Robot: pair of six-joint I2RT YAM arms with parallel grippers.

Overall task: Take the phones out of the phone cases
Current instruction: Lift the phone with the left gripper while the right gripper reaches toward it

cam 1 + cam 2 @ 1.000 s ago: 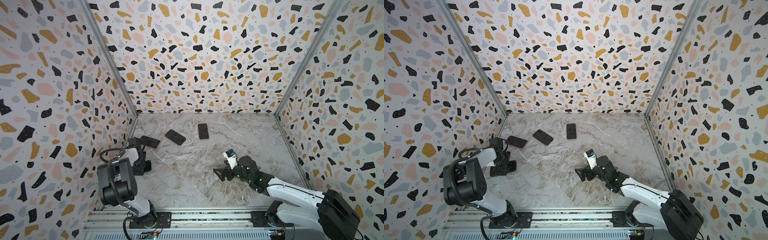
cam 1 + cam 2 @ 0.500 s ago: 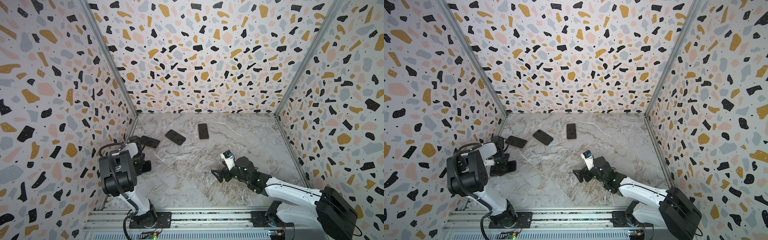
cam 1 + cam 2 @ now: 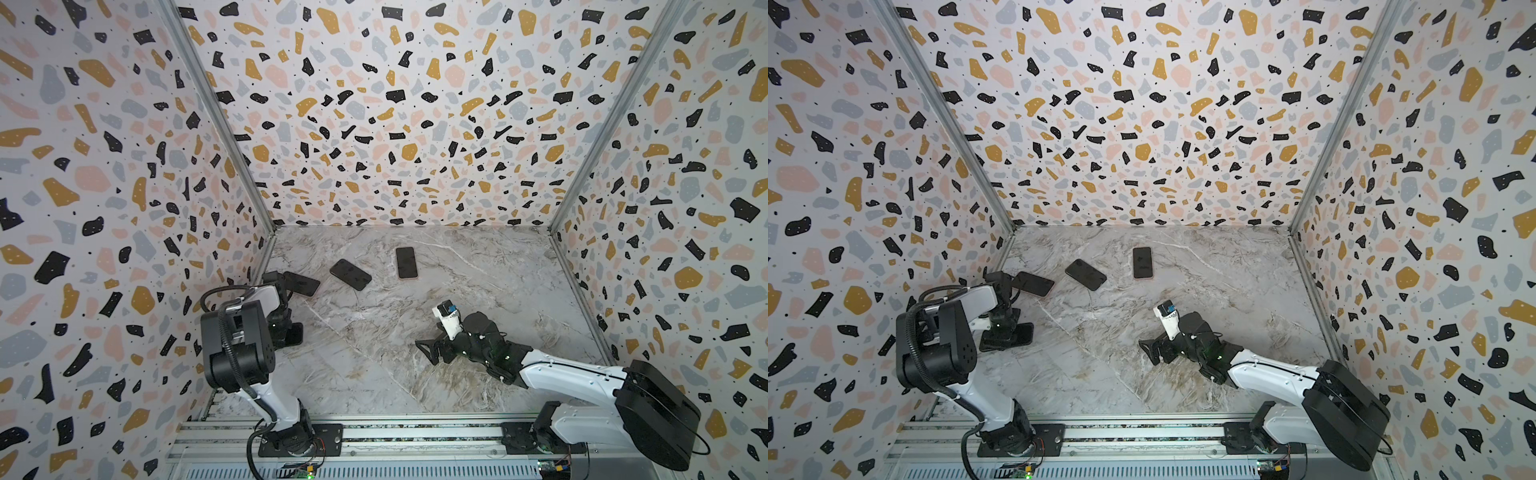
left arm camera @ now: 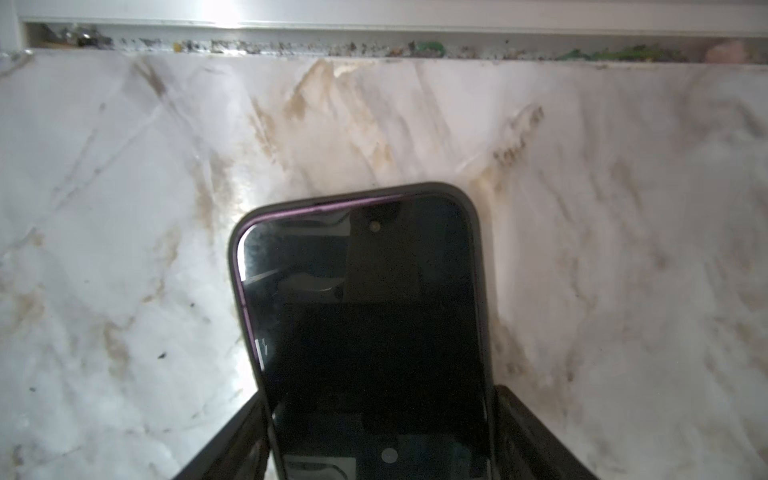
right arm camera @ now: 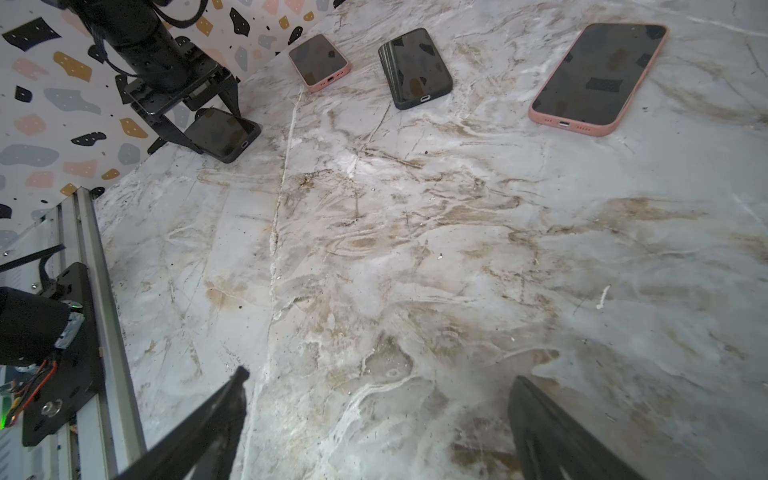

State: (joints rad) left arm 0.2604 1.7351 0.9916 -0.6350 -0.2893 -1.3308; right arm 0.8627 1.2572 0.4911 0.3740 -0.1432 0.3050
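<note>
Left wrist: left fingers (image 4: 232,444) flank purple phone (image 4: 361,332) in black case (image 4: 466,199) — grip unclear; clamp edges squarely. Right fingers (image 5: 552,432) spread, empty.

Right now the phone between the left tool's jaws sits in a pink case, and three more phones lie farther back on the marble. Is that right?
Only the colour is wrong. The left wrist view shows the phone between the jaws of the left tool in a dark, near-black case, not pink. Three more phones do lie farther back on the marble.
</note>
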